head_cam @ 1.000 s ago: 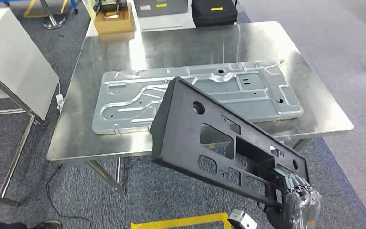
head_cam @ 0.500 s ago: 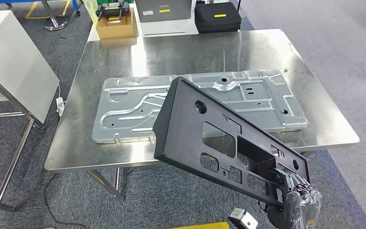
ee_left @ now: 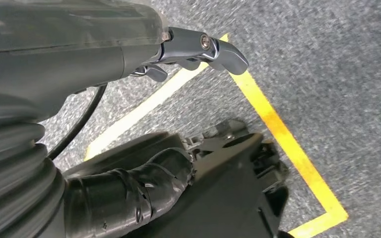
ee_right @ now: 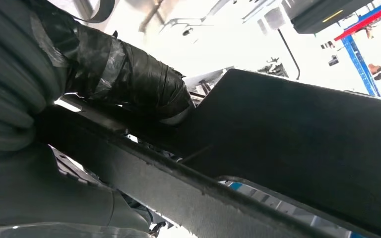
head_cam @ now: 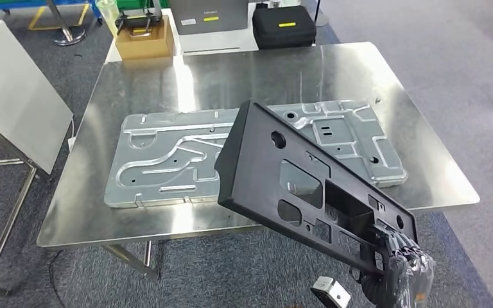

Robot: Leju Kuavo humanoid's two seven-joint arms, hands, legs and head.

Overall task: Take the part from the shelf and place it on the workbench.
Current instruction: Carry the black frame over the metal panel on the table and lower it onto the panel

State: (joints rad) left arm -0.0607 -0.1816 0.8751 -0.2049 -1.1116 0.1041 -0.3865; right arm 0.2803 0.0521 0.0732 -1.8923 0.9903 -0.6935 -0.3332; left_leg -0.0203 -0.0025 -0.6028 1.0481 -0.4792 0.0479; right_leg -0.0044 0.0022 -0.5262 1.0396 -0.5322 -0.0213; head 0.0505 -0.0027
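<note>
Step in hand: carry the black part [head_cam: 308, 192] over the workbench [head_cam: 135, 83] and set it down. The right hand [head_cam: 401, 263] grips the part at its near end, fingers clamped on the frame edge, with the wrapped thumb [ee_right: 129, 79] pressed against the panel in the right wrist view. The part is airborne and tilted, its far end raised above the stamped metal plate [head_cam: 167, 160] lying on the bench top.

Recommended: level the part before lowering, choose the bare bench surface beside the plate if contact with it is unwanted, and release only once the part rests flat.

The left hand [ee_left: 198, 49] hangs over the carpet [ee_left: 327, 64] near yellow floor tape [ee_left: 278, 129], fingers apart, holding nothing
</note>
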